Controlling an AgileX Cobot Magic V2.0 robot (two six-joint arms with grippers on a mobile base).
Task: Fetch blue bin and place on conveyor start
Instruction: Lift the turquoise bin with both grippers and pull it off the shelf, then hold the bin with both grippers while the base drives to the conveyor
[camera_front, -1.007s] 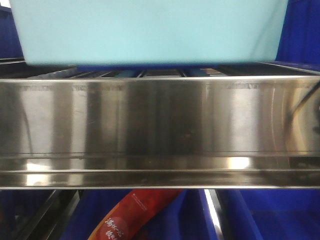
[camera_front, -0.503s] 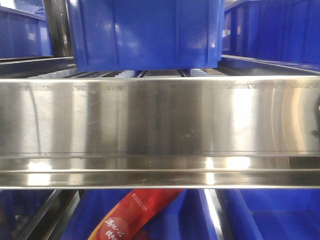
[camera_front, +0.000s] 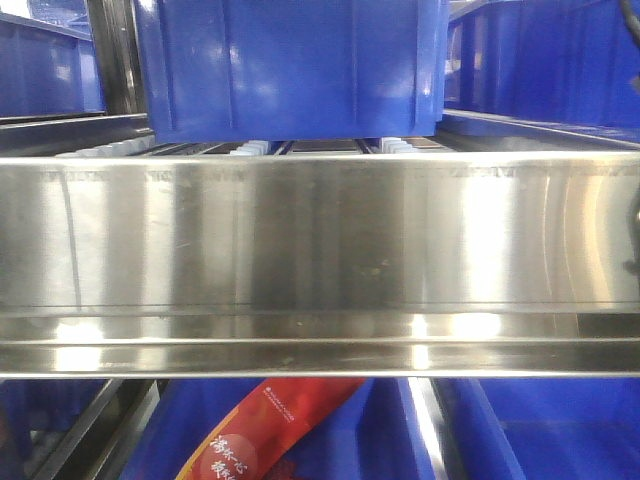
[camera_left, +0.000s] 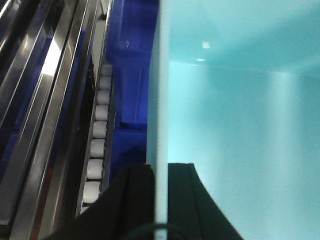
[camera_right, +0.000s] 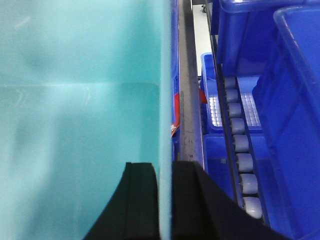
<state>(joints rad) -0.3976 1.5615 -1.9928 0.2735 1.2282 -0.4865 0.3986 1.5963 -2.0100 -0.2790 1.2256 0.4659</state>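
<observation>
The left pincer (camera_left: 160, 169) is clenched on one thin wall of the pale aqua blue bin (camera_left: 240, 125), which fills the right of that frame. The right pincer (camera_right: 165, 166) grips the opposite wall (bin at frame left), one finger each side.

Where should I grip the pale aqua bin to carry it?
Take the bin by two opposite side walls, coming over the rim from the open top, one finger inside and one outside. The walls are thin and plain, so they fit between the jaws. The left gripper and right gripper pinch it that way.
</observation>
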